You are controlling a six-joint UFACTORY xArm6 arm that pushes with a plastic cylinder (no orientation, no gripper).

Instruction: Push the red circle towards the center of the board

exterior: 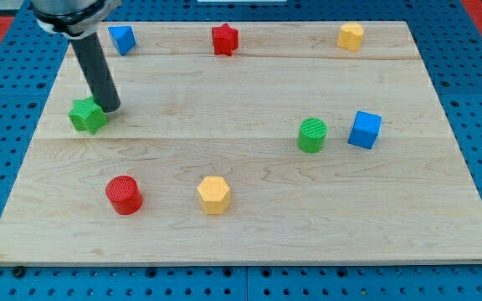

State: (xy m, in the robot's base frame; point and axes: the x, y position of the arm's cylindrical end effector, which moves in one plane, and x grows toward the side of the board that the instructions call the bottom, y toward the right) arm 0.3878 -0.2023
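Red circle (pixel 124 194) sits low on the view's left of the wooden board (pixel 249 242), close to the bottom edge, with a yellow hexagon (pixel 213 194) near on its right. The rod's tip (pixel 111 108) rests well above it, touching or just beside the green star-shaped block (pixel 87 115) near the left edge. No pincer exists on this arm, only the dark rod, so nothing spreads or pinches. Along the top edge lie a blue block (pixel 122 38), a red star (pixel 224 38) and a yellow block (pixel 351 36). A green cylinder (pixel 312 135) and blue cube (pixel 365 130) stand just beside each other toward the right. Bare wood stretches across the middle. Under the board lies a blue perforated table (pixel 475 75).
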